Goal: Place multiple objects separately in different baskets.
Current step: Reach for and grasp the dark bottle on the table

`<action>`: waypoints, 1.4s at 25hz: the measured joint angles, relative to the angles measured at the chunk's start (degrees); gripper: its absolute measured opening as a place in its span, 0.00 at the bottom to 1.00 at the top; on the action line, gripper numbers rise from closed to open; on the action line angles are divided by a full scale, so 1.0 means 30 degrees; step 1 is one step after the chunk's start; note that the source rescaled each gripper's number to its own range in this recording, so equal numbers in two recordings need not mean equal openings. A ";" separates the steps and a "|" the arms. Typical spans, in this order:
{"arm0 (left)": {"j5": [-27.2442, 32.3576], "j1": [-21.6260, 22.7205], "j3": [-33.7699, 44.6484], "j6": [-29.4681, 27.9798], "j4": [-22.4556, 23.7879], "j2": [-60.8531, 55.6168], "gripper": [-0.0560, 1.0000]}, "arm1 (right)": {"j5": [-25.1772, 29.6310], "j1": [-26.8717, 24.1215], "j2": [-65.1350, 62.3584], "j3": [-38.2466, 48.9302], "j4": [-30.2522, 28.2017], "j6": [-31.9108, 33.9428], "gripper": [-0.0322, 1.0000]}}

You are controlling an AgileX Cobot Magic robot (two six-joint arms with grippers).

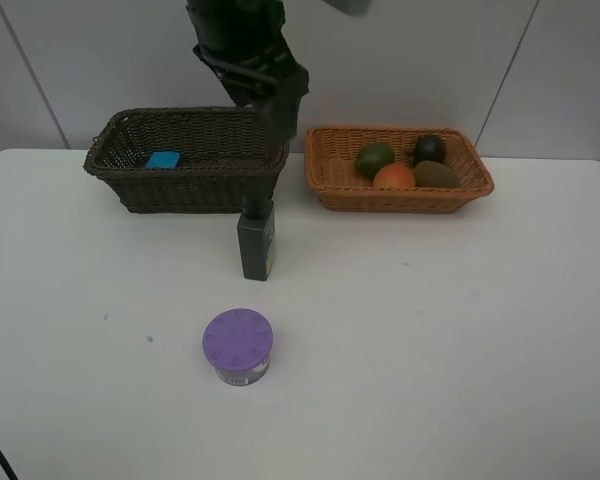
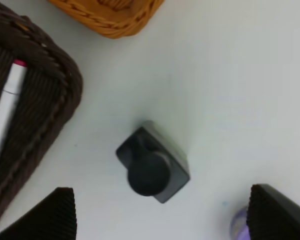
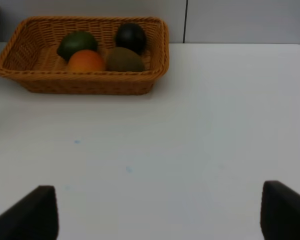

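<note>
A: The baskets?
B: Both woven; brown basket [image 1: 180,190] dark; orange basket [image 1: 390,198] light.
A: The objects?
B: Blue eraser [image 1: 163,159]; white, red-capped marker [image 2: 5,107]; green lime [image 1: 374,158]; orange-red peach [image 1: 394,177]; brown kiwi [image 1: 436,175]; near-black mangosteen [image 1: 429,148].

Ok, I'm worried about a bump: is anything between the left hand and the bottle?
Nothing visible. The open left hand is above the bottle with only clear space between; the dark basket and the jar sit off to either side, not touching it.

Marker [image 2: 7,100] and purple jar [image 2: 238,226], both partly beyond view's edge.
</note>
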 joint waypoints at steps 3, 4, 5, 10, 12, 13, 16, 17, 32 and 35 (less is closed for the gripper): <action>-0.0018 -0.0549 0.1285 -0.2800 0.0000 0.0000 0.89 | 0.0000 0.0000 0.0000 0.0000 0.0000 0.0000 0.94; -0.0028 -0.0662 0.1706 -0.3980 0.0023 0.0000 0.89 | 0.0000 0.0000 0.0000 0.0000 0.0000 0.0000 0.94; -0.0028 -0.0779 0.2163 -0.5173 0.0109 0.0000 0.89 | 0.0000 0.0000 0.0000 0.0000 0.0000 0.0000 0.94; -0.0075 -0.0819 0.3622 -1.0667 0.0573 0.0000 0.89 | 0.0000 0.0000 0.0000 0.0000 0.0000 0.0000 0.94; -0.0415 -0.0844 0.3701 -1.2563 0.1101 0.0000 0.89 | 0.0000 0.0000 0.0000 0.0000 0.0000 0.0000 0.94; -0.0746 -0.0845 0.3701 -1.3216 0.1351 0.0000 0.89 | 0.0000 0.0000 0.0000 0.0000 0.0000 0.0000 0.94; -0.1373 -0.0905 0.3701 -1.5138 0.1508 0.0000 0.89 | 0.0000 0.0000 0.0000 0.0000 0.0000 0.0000 0.94; -0.1492 -0.0943 0.3701 -1.5548 0.1508 0.0000 0.89 | 0.0000 0.0000 0.0000 0.0000 0.0000 0.0000 0.94; -0.2253 -0.0559 0.3701 -1.5747 0.2003 0.1696 0.89 | 0.0000 0.0000 0.0000 0.0000 0.0000 0.0000 0.94; -0.2290 -0.0277 0.3701 -1.5669 0.1893 0.2037 0.89 | 0.0000 0.0000 0.0000 0.0000 0.0000 0.0000 0.94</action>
